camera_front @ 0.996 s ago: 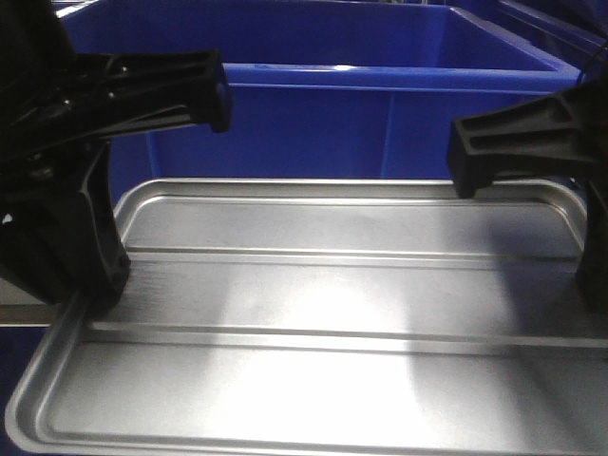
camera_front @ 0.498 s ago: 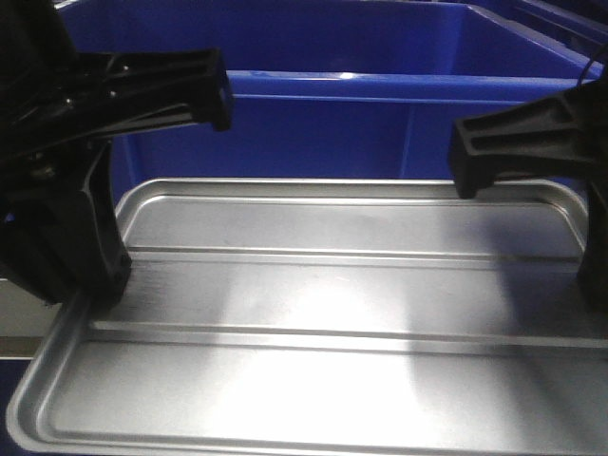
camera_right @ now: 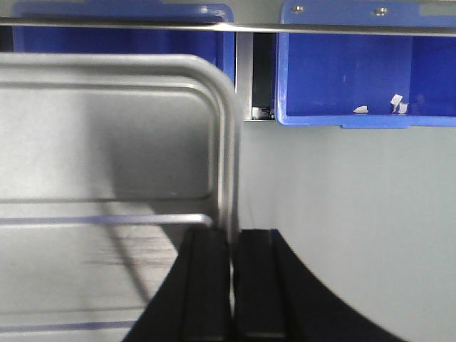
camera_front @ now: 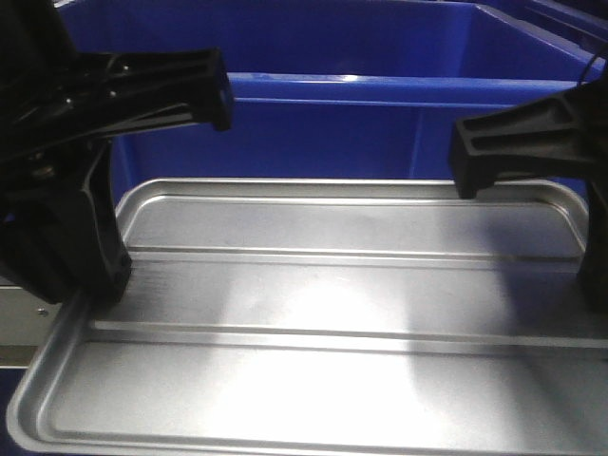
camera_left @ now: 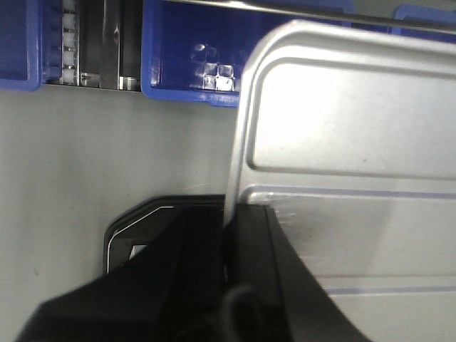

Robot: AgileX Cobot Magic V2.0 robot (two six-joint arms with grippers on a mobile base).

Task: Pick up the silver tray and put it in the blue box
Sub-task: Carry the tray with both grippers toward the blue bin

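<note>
1. Ahead of me, the blue box (camera_front: 313,133) sits lower in view than before; the carry advances.
2. The silver tray (camera_front: 323,313) stays level, outside it.
3. My left pincer (camera_left: 228,217) and right pincer (camera_right: 234,242) stay clamped on its rims.

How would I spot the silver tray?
Find the big blue box. Right in front of it, held at each end by the left gripper and right gripper, is the silver tray. It's flat, shiny grey metal with two long ridges, not blue plastic.
</note>
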